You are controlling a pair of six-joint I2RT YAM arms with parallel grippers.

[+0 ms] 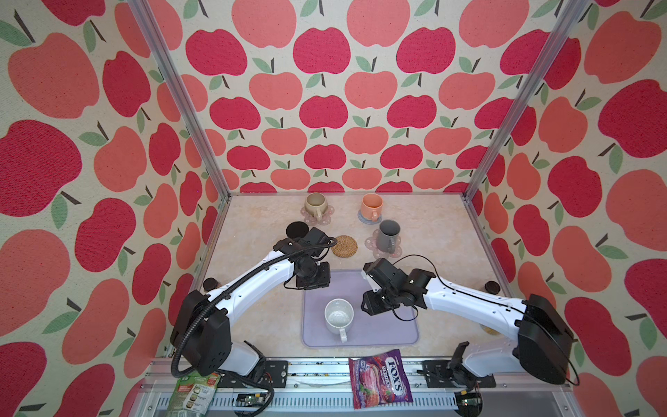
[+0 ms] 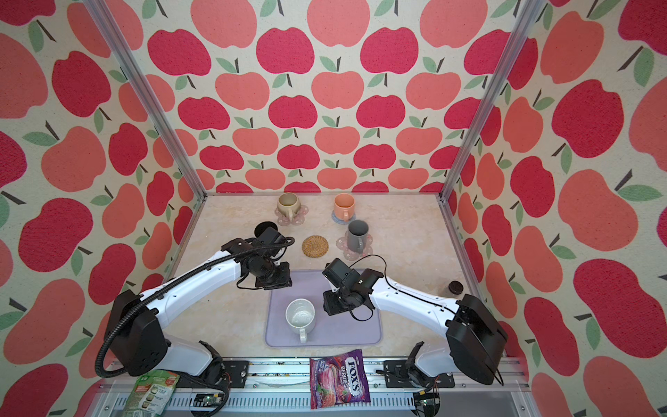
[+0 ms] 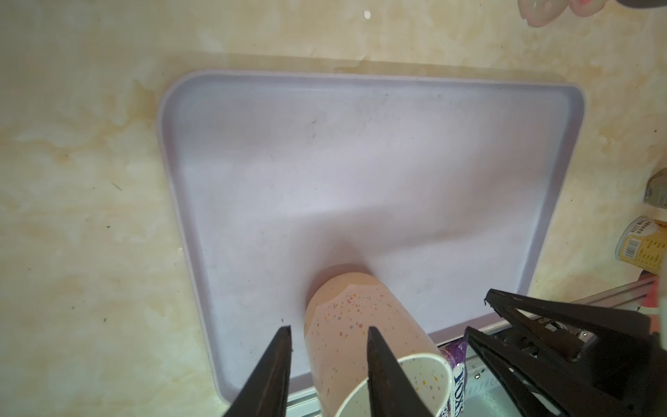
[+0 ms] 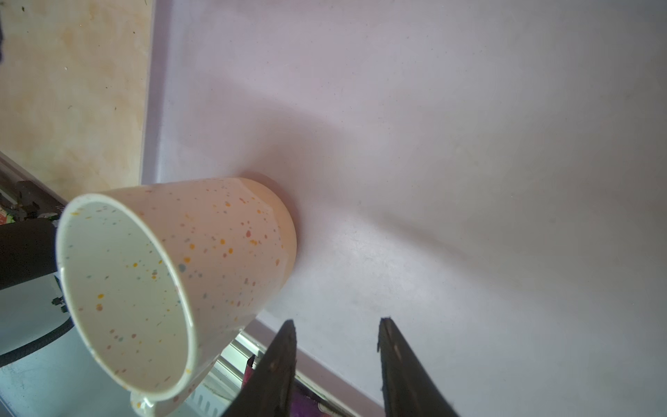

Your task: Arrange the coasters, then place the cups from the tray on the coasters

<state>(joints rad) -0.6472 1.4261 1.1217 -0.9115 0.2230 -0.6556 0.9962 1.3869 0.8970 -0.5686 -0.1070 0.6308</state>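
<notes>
One cup only on the tray point(image 1: 382, 332): speckled white cup point(image 1: 338, 317), upright in the tray's front-left part, handle turned to the front rim, wall and rim open to a reach from either side. Glazed ceramic, cream with orange and grey flecks inside and out, tapering slightly to the base. Probably slick and rigid, so better pinched across the wall than squeezed round the body.

Above the tray's far-left corner: left claw point(image 3: 329, 328), black tapered fingers spread, pinching nothing. Above the tray's right half, near the cup: right claw point(image 4: 337, 320), likewise spread and empty over bare lavender. Probably both poised for this last pick.

Beyond the tray's far rim, on the marbled beige worktop point(image 1: 433, 231): rattan coaster point(image 1: 344, 246), round, woven, bare, the likely seat for the speckled cup. Farther back from that rim:
- beige cup point(image 1: 315, 204) on a pink flower coaster point(image 1: 326, 218)
- orange cup point(image 1: 371, 205) on a grey-blue knit coaster point(image 1: 362, 218)
- grey cup point(image 1: 389, 234) on a second pink flower coaster point(image 1: 370, 243)

Off the tray's far-left corner, partly hidden by the left arm: black cup, its round mouth showing.

Tray itself: smooth matte lavender, rounded corners, low rim, easy to lift a cup over.
</notes>
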